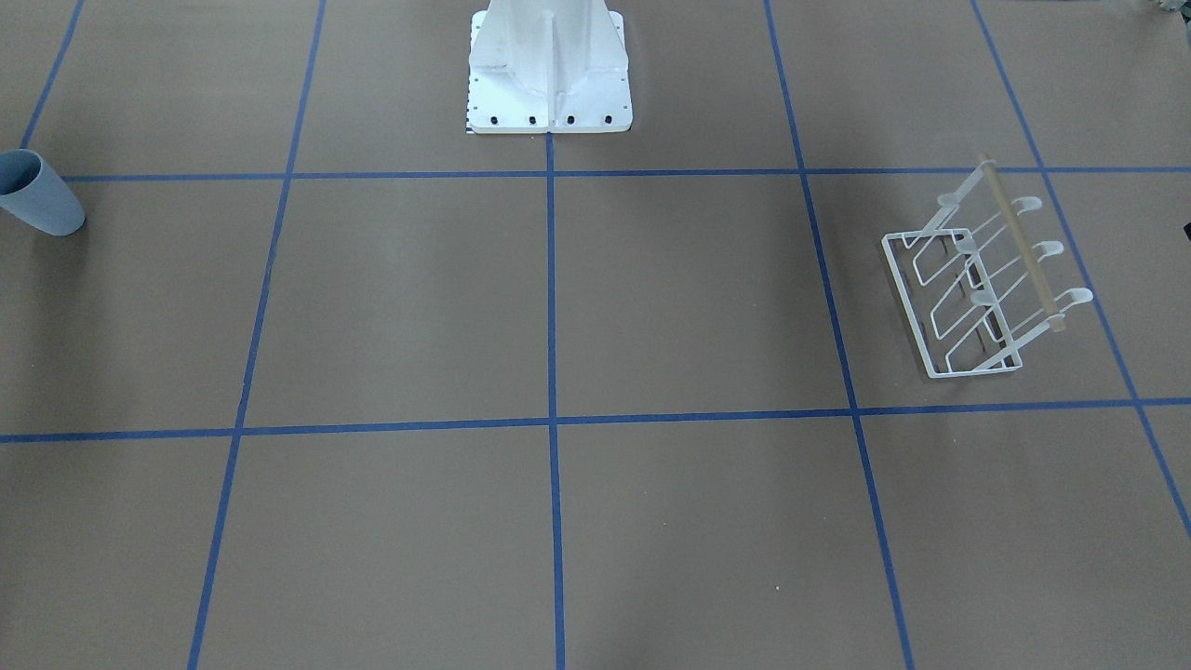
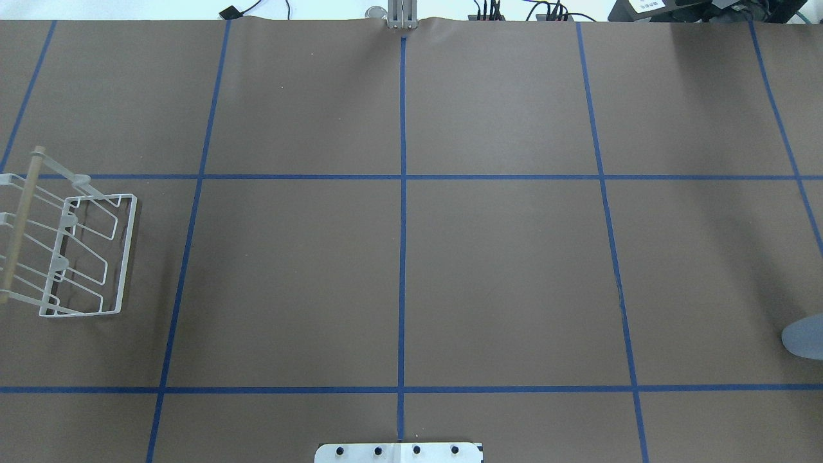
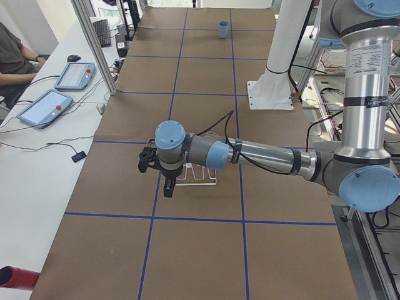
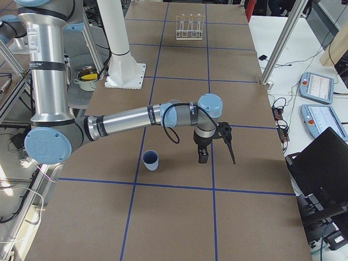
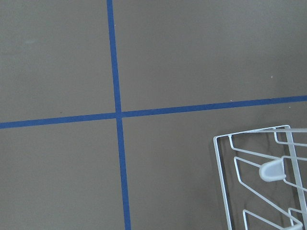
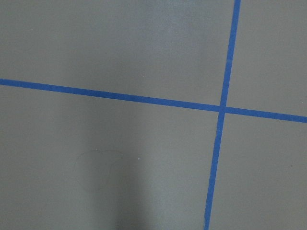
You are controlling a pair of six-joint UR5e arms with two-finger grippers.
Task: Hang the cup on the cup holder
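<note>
The light blue-grey cup (image 1: 37, 195) stands upright at the table's end on my right side; it also shows in the overhead view (image 2: 804, 337) and the right side view (image 4: 150, 160). The white wire cup holder (image 1: 986, 279) with its wooden rod stands at the opposite end (image 2: 71, 251), and its corner shows in the left wrist view (image 5: 264, 182). My left gripper (image 3: 167, 186) hovers above the table just beside the holder. My right gripper (image 4: 231, 149) hovers beside the cup, apart from it. Both show only in side views, and they are open.
The white pedestal base (image 1: 549, 84) stands at the robot's side of the table. Blue tape lines grid the brown surface. Tablets (image 3: 47, 106) and a seated operator are beside the table. A laptop (image 4: 321, 163) sits off the table's edge.
</note>
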